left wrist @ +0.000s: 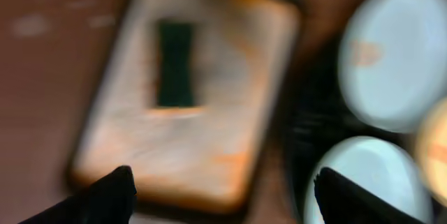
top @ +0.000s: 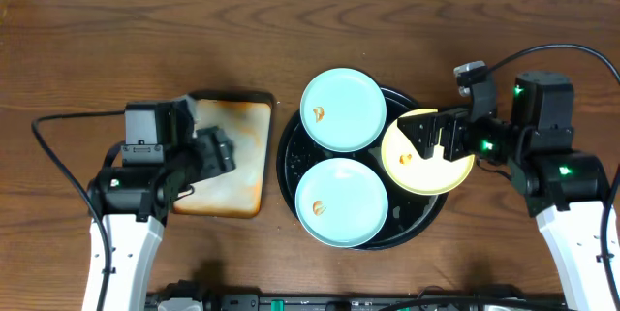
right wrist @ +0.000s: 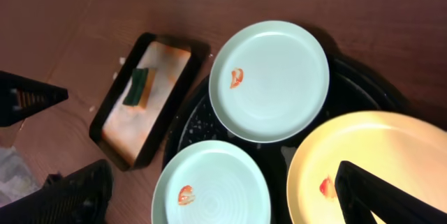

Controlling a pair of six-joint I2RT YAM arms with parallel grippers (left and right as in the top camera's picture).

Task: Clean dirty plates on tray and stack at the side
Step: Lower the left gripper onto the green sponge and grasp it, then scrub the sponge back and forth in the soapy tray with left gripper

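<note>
Left pincer (left wrist: pixel 222 196): is hovering over the left of the brown wooden tabletop (top: pixel 116 40), fingers spread wide and pinching nothing.
Small tray: the rectangular orange-stained tray (top: pixel 242 146) is lying under that pincer, with a dark green sponge (left wrist: pixel 174 63) lying on it untouched.
Large tray: the large round black tray (top: pixel 287 161) is sitting at centre frame, carrying all three plates.
Mint plates: two pale mint-green round plates, one at the tray's upper part (top: pixel 342 109) and one at its lower part (top: pixel 341 202), are both showing an orange smear.
Yellow plate: the yellow round plate (top: pixel 412 171) is lying at the tray's right edge, also smeared.
Right pincer (top: pixel 438 142): is hanging above the yellow plate, fingers spread, apparently gripping nothing.
Progress: seemingly at the very start, with no plate wiped, none stacked at the side, and all three left to do.
</note>
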